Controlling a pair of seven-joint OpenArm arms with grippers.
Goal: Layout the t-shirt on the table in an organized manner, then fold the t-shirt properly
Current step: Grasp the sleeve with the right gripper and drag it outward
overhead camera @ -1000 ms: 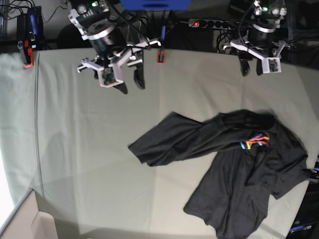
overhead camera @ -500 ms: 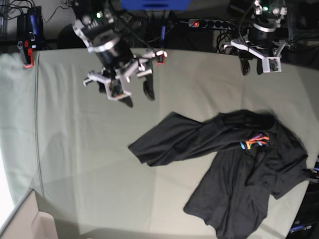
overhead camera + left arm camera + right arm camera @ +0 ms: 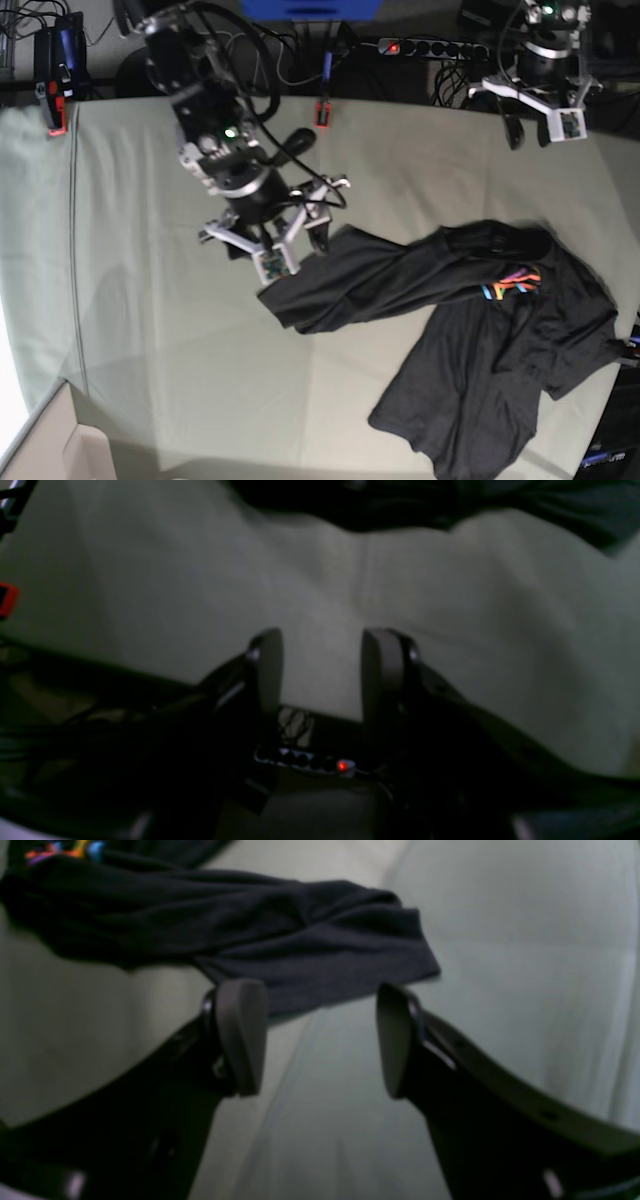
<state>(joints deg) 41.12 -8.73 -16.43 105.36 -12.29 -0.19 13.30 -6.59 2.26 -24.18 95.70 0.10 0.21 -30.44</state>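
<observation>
Right claw (image 3: 285, 248) now over rumpled t-shirt (image 3: 470, 330)

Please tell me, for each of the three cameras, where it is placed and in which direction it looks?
Base: high above, looking down at the pale grey-green cloth table, crumpled black cotton t-shirt and both arms.
Left wrist: on the left arm at the table's far edge, looking past its open dark fingers across bare cloth.
Right wrist: on the right arm, looking down between open fingers at the shirt's end.
Right wrist and base share that end and the multicolour print.
</observation>
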